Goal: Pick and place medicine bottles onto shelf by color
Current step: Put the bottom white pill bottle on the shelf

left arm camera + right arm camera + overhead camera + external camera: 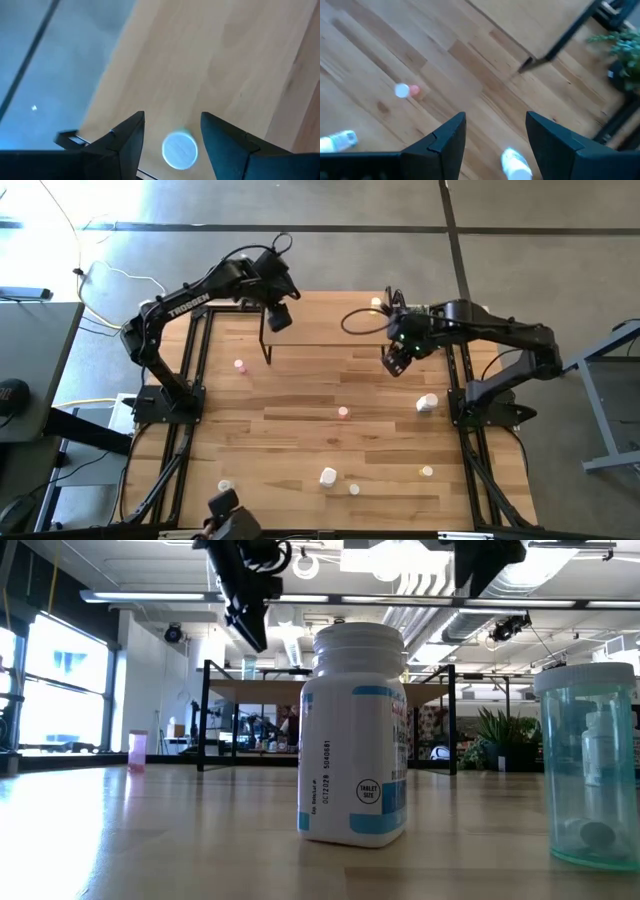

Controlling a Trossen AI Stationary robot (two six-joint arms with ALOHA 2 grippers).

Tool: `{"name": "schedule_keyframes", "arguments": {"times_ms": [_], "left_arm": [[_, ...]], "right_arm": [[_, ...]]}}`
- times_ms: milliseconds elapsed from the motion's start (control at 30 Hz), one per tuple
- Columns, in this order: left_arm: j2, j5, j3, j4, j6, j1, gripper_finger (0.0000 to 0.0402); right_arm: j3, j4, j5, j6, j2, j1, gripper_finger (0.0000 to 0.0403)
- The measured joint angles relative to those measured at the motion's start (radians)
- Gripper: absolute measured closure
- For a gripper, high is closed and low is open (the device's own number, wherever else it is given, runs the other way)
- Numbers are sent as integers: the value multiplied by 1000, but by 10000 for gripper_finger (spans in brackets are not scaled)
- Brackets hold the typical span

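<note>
Bottle (180,149) stands on the shelf (210,60) between the left hand's (172,137) spread fingers, apparently just released; next, lift clear and fetch another.

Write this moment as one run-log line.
left gripper: open above bottle on shelf | right gripper: open, empty, over table

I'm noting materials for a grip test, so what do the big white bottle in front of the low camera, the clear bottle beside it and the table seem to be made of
Big white bottle: probably opaque plastic, smooth with a slight sheen, ridged cap, glossy printed label. Clear bottle: see-through, blue-tinted, likely plastic, though glass can't be ruled out. Table: wood, visible grain and jointed strips, satin finish that reflects light.
</note>
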Motion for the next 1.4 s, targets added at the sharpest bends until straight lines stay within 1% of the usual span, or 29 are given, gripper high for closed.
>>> {"name": "schedule_keyframes", "arguments": {"times_ms": [133,233,400,633,700,767,833,900,1033,1167,1300,1400], "left_arm": [[0,0,70,-13,0,-1,217],[-12,0,104,-30,1,-5,217],[-59,22,126,-64,-20,-33,216],[-135,29,121,-132,-57,-130,216],[-161,63,93,-131,-68,-164,216],[-192,150,51,-117,-71,-192,216],[-232,236,-10,-70,-87,-222,216],[-274,277,-82,-5,-119,-254,216],[-356,272,-208,89,-191,-326,216],[-425,256,-300,150,-247,-402,216],[-474,254,-368,201,-318,-473,216],[-502,250,-395,212,-367,-526,216]], "right_arm": [[0,-74,49,76,-4,54,206],[-1,-75,51,111,-4,92,206],[-1,-46,12,155,-4,161,206],[-1,71,-52,173,5,238,206],[-1,100,-52,173,16,255,206],[-1,134,-52,173,32,270,206],[-1,167,-52,173,54,286,206],[-1,195,-53,173,77,304,206],[-1,238,-55,173,126,337,206],[-1,286,-67,173,172,361,206],[-1,348,-98,168,213,368,205],[-1,408,-135,124,242,370,205]]}}
